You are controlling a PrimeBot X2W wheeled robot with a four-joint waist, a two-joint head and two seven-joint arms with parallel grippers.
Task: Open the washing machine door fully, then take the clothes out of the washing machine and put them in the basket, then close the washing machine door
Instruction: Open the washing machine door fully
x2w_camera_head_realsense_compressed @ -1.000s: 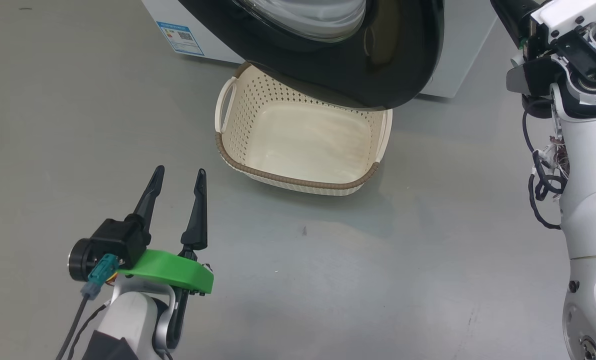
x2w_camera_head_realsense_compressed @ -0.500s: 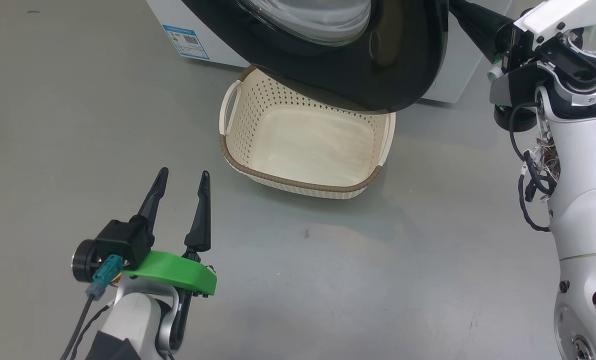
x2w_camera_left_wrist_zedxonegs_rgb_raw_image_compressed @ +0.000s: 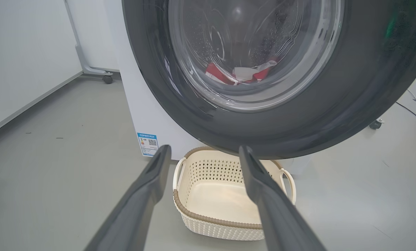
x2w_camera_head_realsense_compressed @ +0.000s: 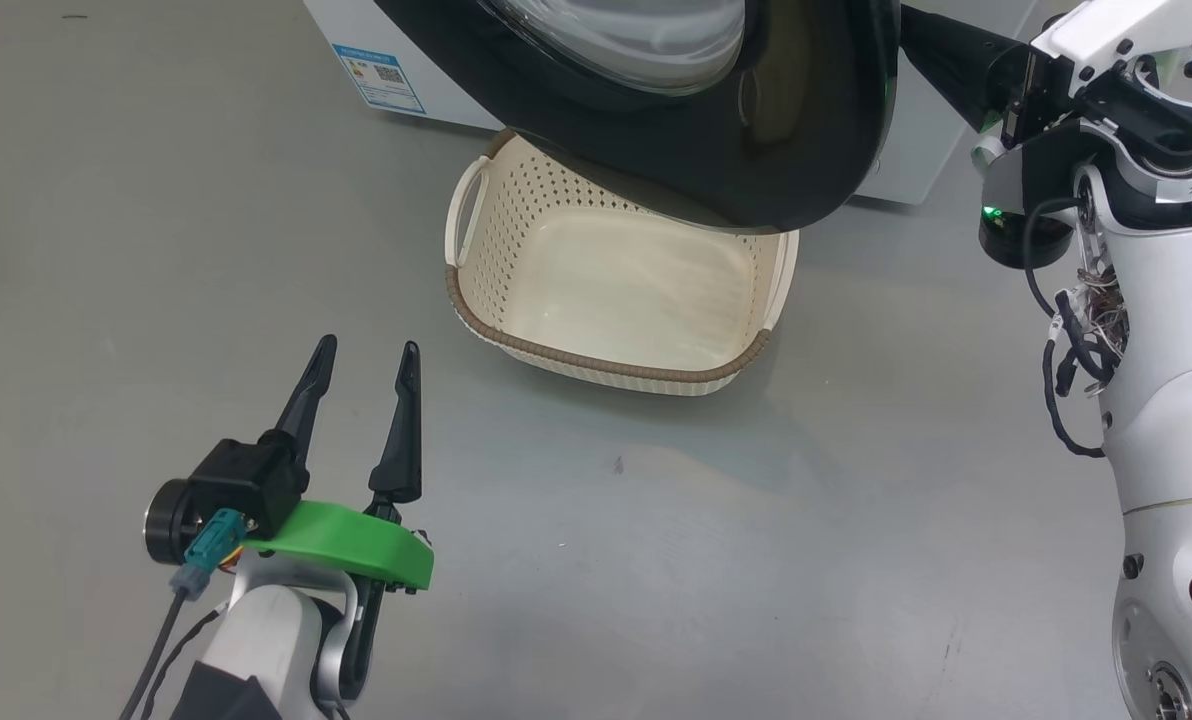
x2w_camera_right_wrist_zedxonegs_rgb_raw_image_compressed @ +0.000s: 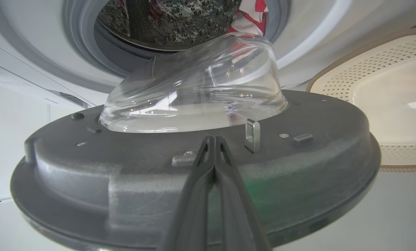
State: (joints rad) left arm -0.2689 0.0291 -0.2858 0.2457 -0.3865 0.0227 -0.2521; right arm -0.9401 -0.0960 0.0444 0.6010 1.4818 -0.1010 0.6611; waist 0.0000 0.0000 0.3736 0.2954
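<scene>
Right gripper [x2w_camera_right_wrist_zedxonegs_rgb_raw_image_compressed: 214, 139] pinched tight, empty, tips at inner face of partly open door [x2w_camera_head_realsense_compressed: 776, 130]. Left gripper [x2w_camera_head_realsense_compressed: 368, 344] wide apart, empty, above floor [x2w_camera_head_realsense_compressed: 756, 550] near basket [x2w_camera_head_realsense_compressed: 596, 362]. Clothes [x2w_camera_left_wrist_zedxonegs_rgb_raw_image_compressed: 215, 74] inside drum [x2w_camera_right_wrist_zedxonegs_rgb_raw_image_compressed: 180, 21], basket under door.

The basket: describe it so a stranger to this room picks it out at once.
Find the big white washing machine and its open round door with the black rim. On the grey floor just below that door stands the basket. Unlike the plain white machine and glossy door, it is cream, with perforated sides, a brown woven-look rim and side handles.
</scene>
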